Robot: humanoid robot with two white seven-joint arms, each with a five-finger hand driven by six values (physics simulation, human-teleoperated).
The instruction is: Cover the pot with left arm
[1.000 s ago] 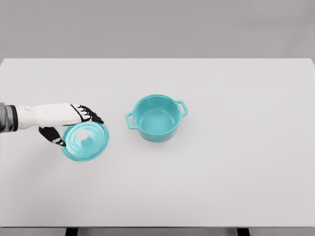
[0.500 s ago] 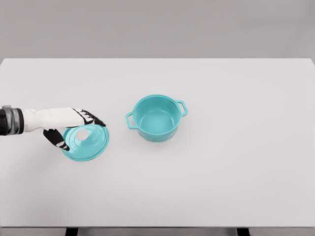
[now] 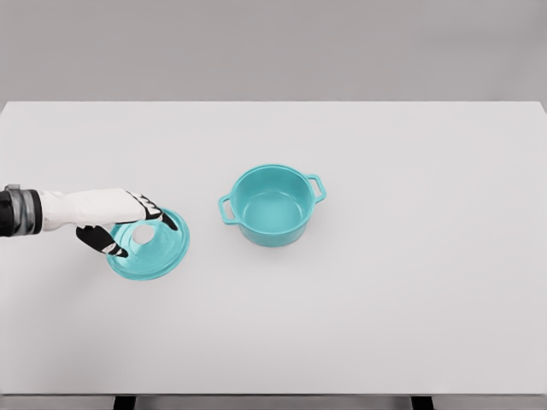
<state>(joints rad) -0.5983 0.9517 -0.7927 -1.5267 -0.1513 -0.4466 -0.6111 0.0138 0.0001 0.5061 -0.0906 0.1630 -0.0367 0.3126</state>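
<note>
A white table [image 3: 410, 307] carries an open teal pot [image 3: 272, 206] near its middle, and well to the pot's left lies the teal lid [image 3: 154, 254], whose knob the left hand [image 3: 120, 224] closes its fingers around.

White surface [image 3: 410, 299] spread across most of the view, grey wall [image 3: 273, 47] seen at 12 o'clock, dark legs [image 3: 125, 402] glimpsed at 6 o'clock
</note>
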